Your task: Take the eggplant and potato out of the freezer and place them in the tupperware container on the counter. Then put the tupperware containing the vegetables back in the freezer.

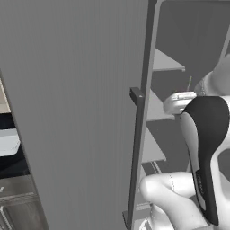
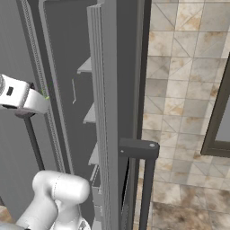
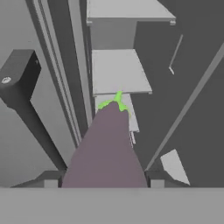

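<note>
- While my claw points into the open freezer, the eggplant sits between my two fingers, its purple body filling the gap from one tip to the other.
- My left fingertip and my right fingertip press against the eggplant's flanks, so the claw is closed on it at a fairly wide spread.
- From the hand view, the eggplant's green stem tip points away from me, toward the grey shelves stacked inside the freezer.
- Those shelves lie beyond the stem; I cannot tell whether the eggplant touches any of them.
- To the left in the hand view stands the freezer door's edge, with a dark handle bracket jutting out beside the eggplant.
- From the left base view, the ribbed door stands swung open in front of the camera, its thin bar handle running down its right edge, and my arm reaches past it into the freezer.
- At the far left of that view, beyond the door, a pale tray-like shape lies on the black counter; most of it is hidden.
- From the right base view, the door is seen edge-on, with tan wall tiles to its right.
</note>
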You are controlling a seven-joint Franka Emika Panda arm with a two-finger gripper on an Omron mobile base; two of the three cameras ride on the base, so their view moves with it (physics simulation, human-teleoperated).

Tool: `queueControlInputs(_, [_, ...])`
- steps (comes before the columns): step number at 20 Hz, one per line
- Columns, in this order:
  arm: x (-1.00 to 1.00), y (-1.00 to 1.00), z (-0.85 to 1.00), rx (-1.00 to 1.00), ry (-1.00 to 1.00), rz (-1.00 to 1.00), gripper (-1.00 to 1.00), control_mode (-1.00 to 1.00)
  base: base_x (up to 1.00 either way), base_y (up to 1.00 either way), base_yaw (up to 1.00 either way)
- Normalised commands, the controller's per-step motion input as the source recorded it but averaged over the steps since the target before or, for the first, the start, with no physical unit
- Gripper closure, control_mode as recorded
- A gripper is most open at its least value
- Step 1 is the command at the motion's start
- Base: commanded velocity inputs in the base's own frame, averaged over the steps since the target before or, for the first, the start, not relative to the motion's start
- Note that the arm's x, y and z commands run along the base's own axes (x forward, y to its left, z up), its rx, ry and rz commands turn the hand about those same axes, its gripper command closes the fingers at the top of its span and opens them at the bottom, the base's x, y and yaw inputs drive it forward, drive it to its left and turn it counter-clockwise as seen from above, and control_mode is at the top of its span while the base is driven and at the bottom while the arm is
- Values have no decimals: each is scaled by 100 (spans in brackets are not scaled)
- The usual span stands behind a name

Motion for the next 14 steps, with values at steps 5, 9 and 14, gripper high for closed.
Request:
queueControlInputs(5, [0, 0, -34, 0, 17, 0, 100, 100, -1, 0, 0])
queueControlInputs(9, [0, 0, 0, 0, 0, 0, 100, 100, -52, 16, 0])
queueControlInputs(14, [0, 0, 0, 0, 0, 0, 100, 100, -90, 73, 0])
